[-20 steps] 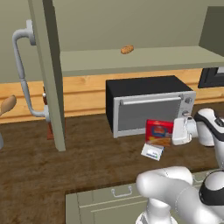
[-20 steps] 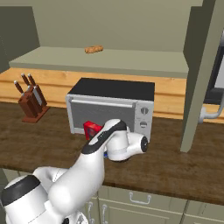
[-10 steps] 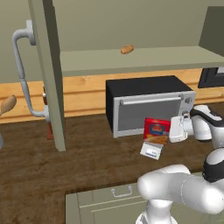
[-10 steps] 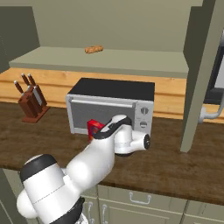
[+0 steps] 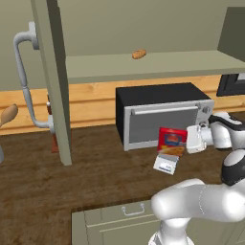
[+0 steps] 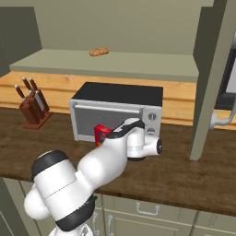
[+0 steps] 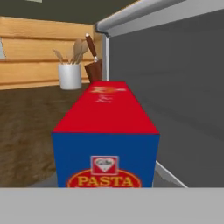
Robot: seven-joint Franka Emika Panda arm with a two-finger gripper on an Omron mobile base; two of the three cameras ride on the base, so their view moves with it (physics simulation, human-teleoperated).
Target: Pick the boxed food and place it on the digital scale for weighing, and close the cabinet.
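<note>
Gripper point(image 5: 190, 143) first, in the left base view: it sits at the right side of one red box point(image 5: 172, 142), touching it. I cannot tell if its fingers are apart or pressed on the box, because the white hand hides them. The box stands up in front of one oven point(image 5: 162, 113) (a grey one with a dark top). One small scale point(image 5: 165, 164) lies flat on the wood counter point(image 5: 57, 191), just under and in front of the box. I cannot tell if the box touches the scale. One cabinet door point(image 5: 53, 76) stands open, seen edge on, with one curved handle point(image 5: 24, 81). One brown lump point(image 5: 139, 54) rests on the shelf point(image 5: 143, 64) above the oven.

From the right base view, the white arm covers most of the box point(image 6: 102, 135); a bit of red shows in front of the oven point(image 6: 115, 113). One knife block point(image 6: 33, 108) with three knives stands on the counter point(image 6: 184, 179) to the left. The lump point(image 6: 98, 52) lies on the shelf point(image 6: 106, 67). One open door point(image 6: 209, 78) stands at the right.

Up close in the hand view, the box point(image 7: 107, 131) is red on top and blue at the end, with the word PASTA. It runs along the oven's grey front point(image 7: 175, 87), just beside it. One white cup point(image 7: 70, 75) with spoons stands far back, next to the knife block point(image 7: 94, 70).
</note>
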